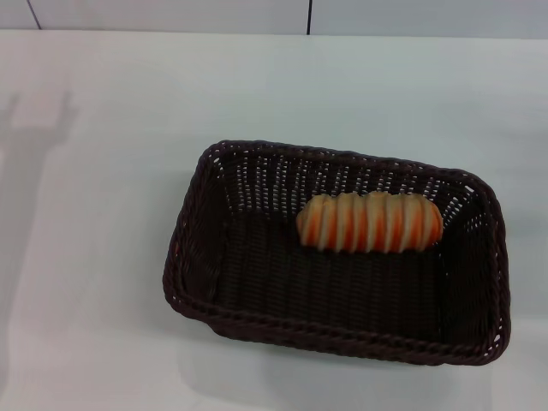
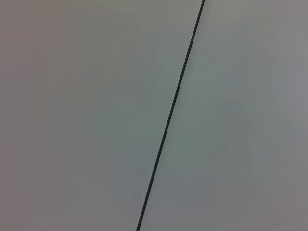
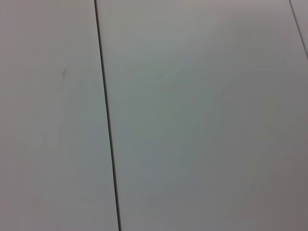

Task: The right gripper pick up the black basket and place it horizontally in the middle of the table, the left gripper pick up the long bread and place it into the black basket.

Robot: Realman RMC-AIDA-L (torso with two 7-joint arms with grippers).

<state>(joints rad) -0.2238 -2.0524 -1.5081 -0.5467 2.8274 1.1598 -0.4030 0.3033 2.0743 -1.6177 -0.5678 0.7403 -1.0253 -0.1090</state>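
Across nearly the whole head view spreads the white tabletop [image 1: 103,257], bare apart from the basket with the bread and a faint grey shadow on its left side. Its far edge meets a pale wall with two thin dark seams.

Neither end effector appears anywhere in the three views, so whether the left end effector or the right end effector is released or clenched cannot be told. No arm shows either. Both wrist views show only a flat pale surface crossed by narrow dark seam lines: one slanting line in the left wrist view, one long line and a second short one at a corner in the right wrist view. Nothing of the task shows in them, so where the basket or the bread lies relative to either end effector cannot be judged.

The black basket [image 1: 190,257] sits flat on the tabletop, right of centre and towards the near side in the head view, its long side running across the view and slightly turned. The whole braided rim is visible, the right end lying close to the view's edge. The openwork walls let light through at the far side.

The long bread [image 1: 370,223] lies inside the basket on its floor, close to the far wall and towards the right end, lengthwise along the basket's long side. Its orange and cream ridges are plainly visible, and nothing grips it.
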